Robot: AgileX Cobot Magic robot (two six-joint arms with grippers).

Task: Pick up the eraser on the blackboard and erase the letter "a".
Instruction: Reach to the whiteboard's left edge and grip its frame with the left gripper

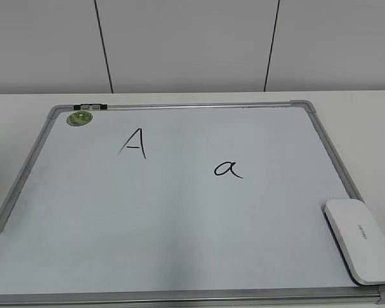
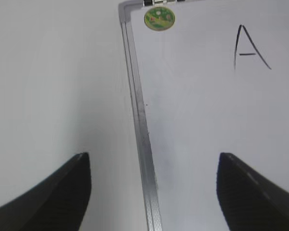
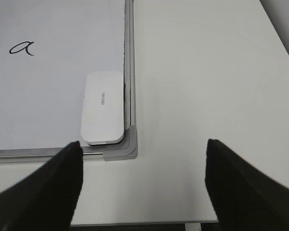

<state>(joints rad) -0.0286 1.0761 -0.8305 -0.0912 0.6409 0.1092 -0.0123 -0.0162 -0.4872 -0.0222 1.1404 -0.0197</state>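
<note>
The eraser (image 1: 361,240) lies flat in the near right corner of the blackboard (image 1: 179,218), its long side tight vs. the silver frame, untouched. The letter "a" (image 1: 228,169) sits mid-board, well apart from it, w/ a capital "A" (image 1: 134,142) further left and a round green magnet (image 1: 79,118) at the far left corner.

Right gripper (image 3: 143,185) hangs above the white worktop (image 3: 207,72) just off that corner, fingers (image 3: 43,192) wide apart, nothing between them. Left gripper (image 2: 154,192) hovers over the board's left frame rail, fingers likewise spread and empty.

The eraser looks a light, rigid plastic shell, smooth and prob. a bit slippery on top; not fragile. Best hold, by the look of it: across the short width, one finger on each long edge, near mid-length so it stays level. Snag: the frame rail crowds the outer long edge, leaving little room for a finger there. It may need nudging inboard first, or a grip at the two short ends. Felt side is not visible; presumably face down.
</note>
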